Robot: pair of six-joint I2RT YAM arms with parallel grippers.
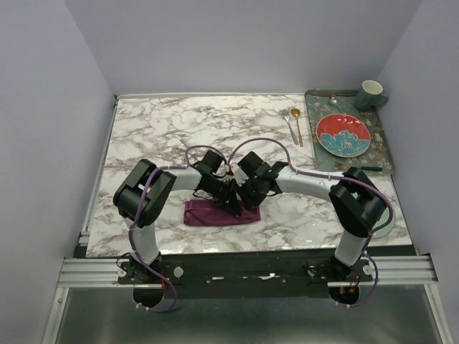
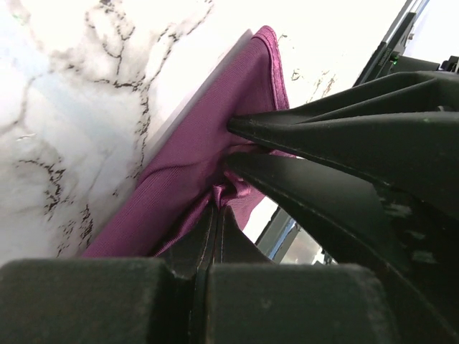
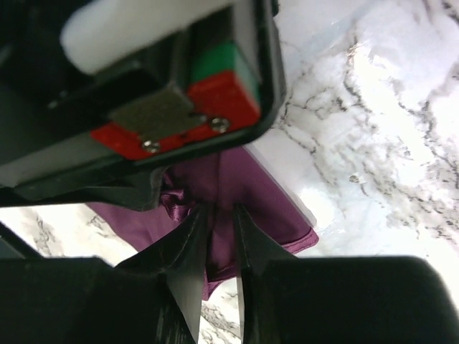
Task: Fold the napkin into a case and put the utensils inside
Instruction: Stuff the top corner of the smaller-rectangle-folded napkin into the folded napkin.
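The plum-purple napkin [image 1: 208, 215] lies folded into a narrow strip near the table's front edge. Both grippers meet over its right part. My left gripper [image 1: 231, 201] is shut on a bunched fold of the napkin [image 2: 179, 165], its fingertips [image 2: 203, 236] pressed together. My right gripper [image 1: 243, 203] is closing on the cloth [image 3: 280, 208], its fingers [image 3: 190, 244] still slightly apart, right beside the left one. The silver fork [image 1: 287, 122] and gold spoon [image 1: 297, 125] lie side by side on the marble at the back right, far from both grippers.
A patterned tray [image 1: 311, 115] at the back right holds a red and blue plate [image 1: 343, 134] and a green mug [image 1: 371, 94]. A pale green plate [image 1: 388, 223] shows partly behind the right arm. White walls enclose the marble table [image 1: 165, 129].
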